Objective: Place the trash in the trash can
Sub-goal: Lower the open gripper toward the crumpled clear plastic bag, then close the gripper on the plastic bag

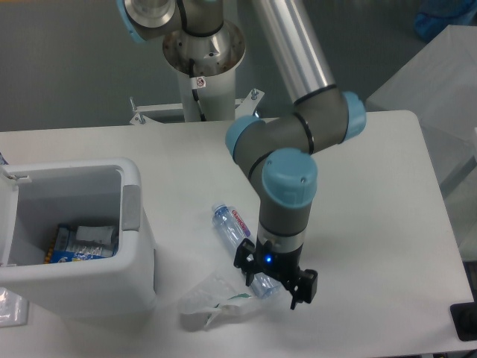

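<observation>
The crushed clear bluish bottle (232,227) with a red-pink label lies on the white table, slanting from upper left to lower right. Its lower end is under my gripper (274,287), which hangs over it with its fingers spread to either side of that end. Whether the fingers touch the bottle I cannot tell. The crumpled clear-white wrapper (212,304) with a green bit lies just left of the gripper near the front edge. The white trash can (134,224) stands at the left with its lid swung open.
Inside the trash can lies a blue and yellow package (82,245). The arm's base column (203,60) stands at the back of the table. The table's right edge (440,216) runs past the arm, and a dark object (466,322) sits at the far lower right.
</observation>
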Robot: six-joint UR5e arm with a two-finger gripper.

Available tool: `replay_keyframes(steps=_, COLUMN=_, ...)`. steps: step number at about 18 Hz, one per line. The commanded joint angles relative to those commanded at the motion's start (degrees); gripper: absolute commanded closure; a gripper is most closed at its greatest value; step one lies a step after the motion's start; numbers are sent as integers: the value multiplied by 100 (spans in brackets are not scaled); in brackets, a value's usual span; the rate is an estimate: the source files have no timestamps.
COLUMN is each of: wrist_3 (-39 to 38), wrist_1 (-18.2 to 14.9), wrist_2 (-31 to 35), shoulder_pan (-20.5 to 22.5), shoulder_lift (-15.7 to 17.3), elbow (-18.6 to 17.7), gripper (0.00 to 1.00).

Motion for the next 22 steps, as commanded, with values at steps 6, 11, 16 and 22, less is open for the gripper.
replay_keyframes(steps=6, wrist_3=-44, wrist_1=9, wrist_2=0, shoulder_pan=-184, shoulder_lift=-220, elbow=0, gripper=0)
replay_keyframes(steps=11, wrist_3=-88, wrist_1=88, wrist_2=17, shoulder_pan=-281, shoulder_lift=-352, elbow=-9, gripper=0)
replay_keyframes(steps=16, wrist_3=-202, wrist_1=123, wrist_2=158, shoulder_pan=-325, shoulder_lift=-413, elbow=-18, gripper=29)
replay_keyframes(steps=22, wrist_3=-518, wrist_1=123, wrist_2=149, shoulder_pan=-325, shoulder_lift=-352, elbow=-9, gripper=74)
